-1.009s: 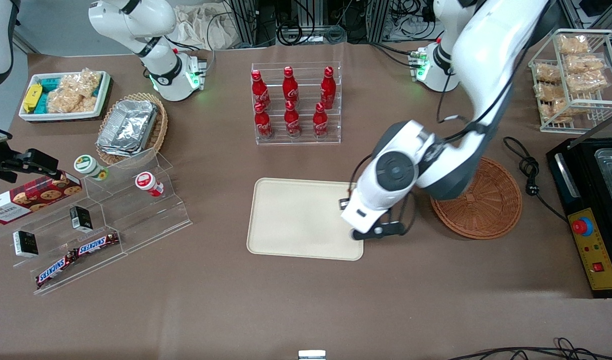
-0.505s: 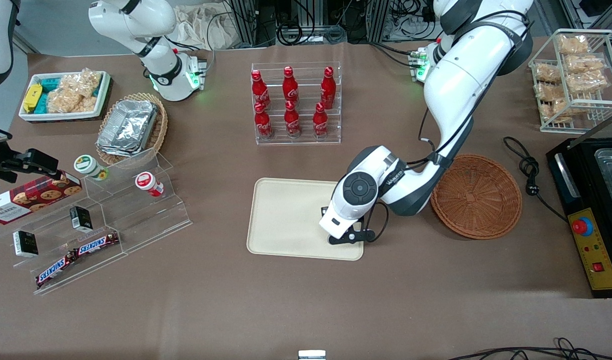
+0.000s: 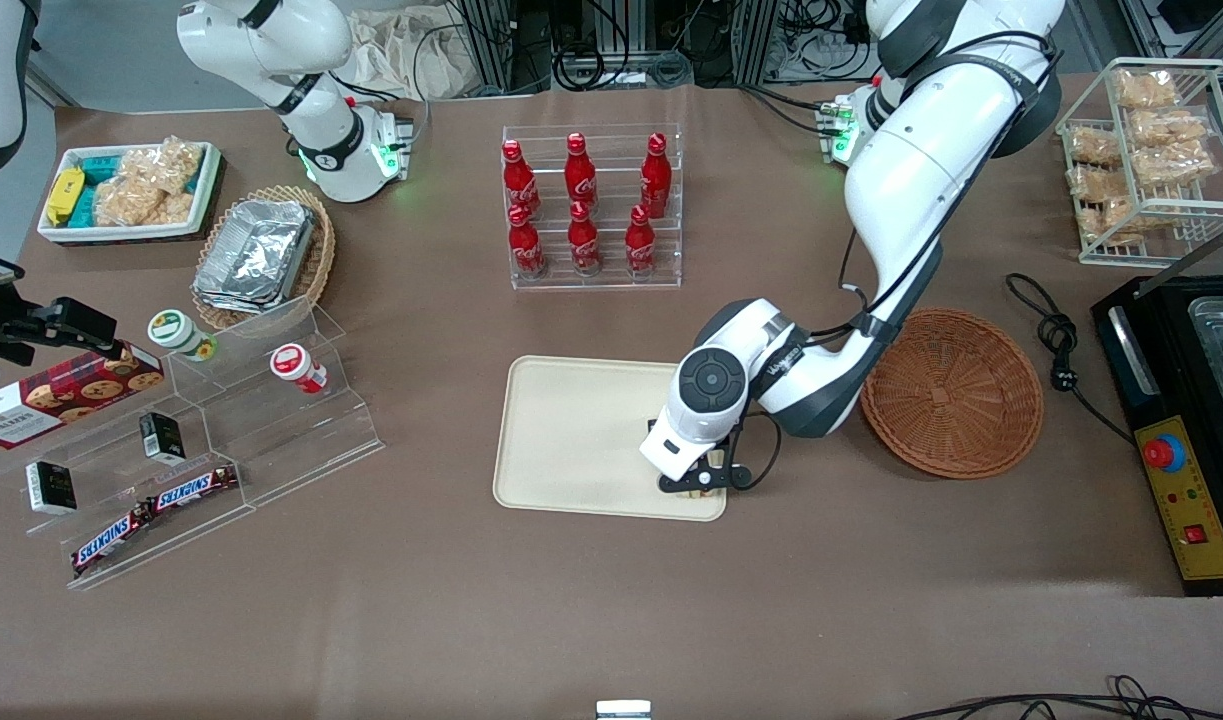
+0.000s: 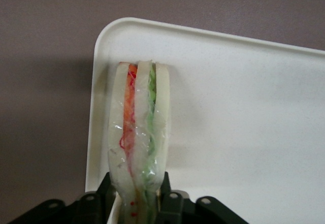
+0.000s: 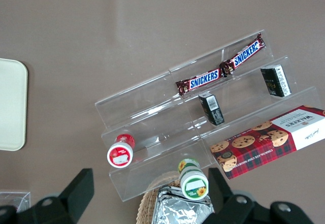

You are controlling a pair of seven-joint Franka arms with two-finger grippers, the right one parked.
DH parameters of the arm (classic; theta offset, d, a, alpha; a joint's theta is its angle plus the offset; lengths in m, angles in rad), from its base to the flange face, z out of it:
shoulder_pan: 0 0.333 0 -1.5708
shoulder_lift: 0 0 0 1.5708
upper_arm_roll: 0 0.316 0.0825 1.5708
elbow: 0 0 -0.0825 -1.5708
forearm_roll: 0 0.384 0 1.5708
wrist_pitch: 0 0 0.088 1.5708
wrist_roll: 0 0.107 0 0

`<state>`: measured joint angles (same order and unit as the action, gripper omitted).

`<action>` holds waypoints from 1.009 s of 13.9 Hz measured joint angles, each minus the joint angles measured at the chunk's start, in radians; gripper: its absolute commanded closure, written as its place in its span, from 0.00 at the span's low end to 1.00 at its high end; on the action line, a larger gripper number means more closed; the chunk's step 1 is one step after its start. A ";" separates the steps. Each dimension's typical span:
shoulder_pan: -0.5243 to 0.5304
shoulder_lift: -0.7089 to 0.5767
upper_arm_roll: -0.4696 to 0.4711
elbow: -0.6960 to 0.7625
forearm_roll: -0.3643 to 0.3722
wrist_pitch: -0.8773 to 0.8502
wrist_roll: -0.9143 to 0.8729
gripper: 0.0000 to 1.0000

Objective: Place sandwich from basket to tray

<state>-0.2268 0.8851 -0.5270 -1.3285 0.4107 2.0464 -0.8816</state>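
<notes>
The sandwich (image 4: 139,127), a wrapped wedge of white bread with red-orange and green filling, is held between the fingers of my left gripper (image 4: 137,193). Its tip rests on the cream tray (image 4: 244,122), near a rounded corner. In the front view the gripper (image 3: 693,485) is low over the tray (image 3: 571,440), at the corner nearest the front camera on the basket's side. The wrist hides most of the sandwich there. The reddish-brown wicker basket (image 3: 951,392) stands beside the tray toward the working arm's end, with nothing in it.
A clear rack of red cola bottles (image 3: 591,205) stands farther from the front camera than the tray. A clear stepped shelf with snacks (image 3: 191,440) lies toward the parked arm's end. A black appliance (image 3: 1186,420) and a wire rack of snacks (image 3: 1151,150) stand past the basket.
The left gripper has moved from the tray's basket-side edge to over the tray's near corner. In the last half second it shifted slightly nearer the front camera.
</notes>
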 measured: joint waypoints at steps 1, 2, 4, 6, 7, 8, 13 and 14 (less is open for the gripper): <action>0.002 -0.001 0.000 0.001 0.000 -0.001 -0.001 0.00; 0.006 -0.006 0.000 0.004 0.001 -0.006 -0.002 0.00; 0.018 -0.035 0.000 0.017 0.001 -0.049 -0.002 0.00; 0.031 -0.100 0.000 0.019 0.001 -0.113 -0.002 0.00; 0.046 -0.147 0.001 0.009 0.001 -0.143 -0.002 0.00; 0.076 -0.203 -0.002 -0.019 0.001 -0.162 -0.001 0.00; 0.263 -0.502 -0.031 -0.252 -0.092 -0.172 0.062 0.00; 0.296 -0.549 -0.031 -0.280 -0.141 -0.174 0.115 0.00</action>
<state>0.0695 0.3358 -0.5580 -1.6080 0.2701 1.8727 -0.7667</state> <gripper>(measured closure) 0.000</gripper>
